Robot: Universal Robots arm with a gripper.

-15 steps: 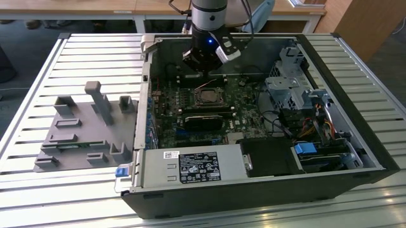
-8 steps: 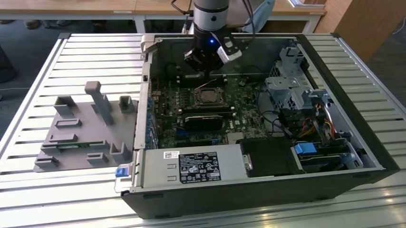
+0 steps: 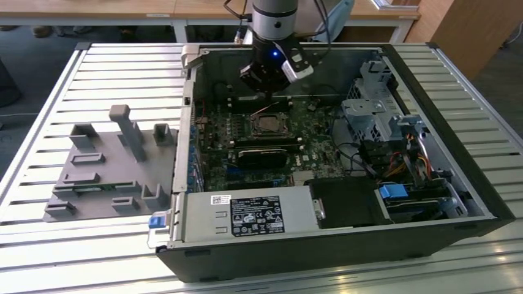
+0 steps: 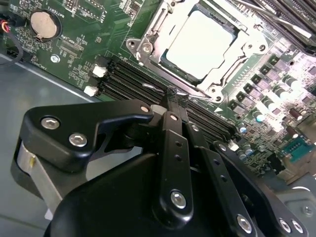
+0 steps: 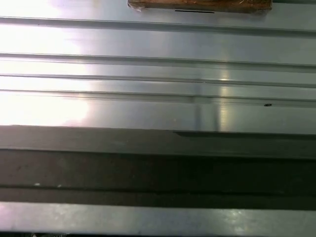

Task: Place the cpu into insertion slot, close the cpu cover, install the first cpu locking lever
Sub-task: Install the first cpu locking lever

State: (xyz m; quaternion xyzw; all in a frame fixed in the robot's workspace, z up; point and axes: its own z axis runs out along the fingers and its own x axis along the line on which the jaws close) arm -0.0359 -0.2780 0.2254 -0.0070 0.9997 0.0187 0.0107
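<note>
The cpu point(image 4: 200, 43) already lies flat in the insertion slot point(image 4: 169, 63), just beyond the fingertips of the end effector point(image 4: 171, 94). The cpu cover point(image 4: 154, 24) looks folded down around it, its silvery frame ringing the bright chip top. So the step in hand appears to be the first locking lever. The end effector's two fingers are drawn together into a single narrow tip, which sits at the near edge of the socket surround, beside a thin bright rod point(image 4: 149, 87) that may be that lever. Whether the tip is pinching it or only pressing against it I cannot tell. In my judgement, this step calls for a steady push along the socket's edge without scraping the memory slots point(image 4: 123, 81) running between the end effector and the socket. In the exterior view the end effector point(image 3: 267, 82) hangs inside the open computer case point(image 3: 457, 177), which stands on the slatted desk point(image 3: 49, 92). There is one cpu, one insertion slot, one cover, one end effector and one coin cell point(image 4: 44, 24) off to the side.
</note>
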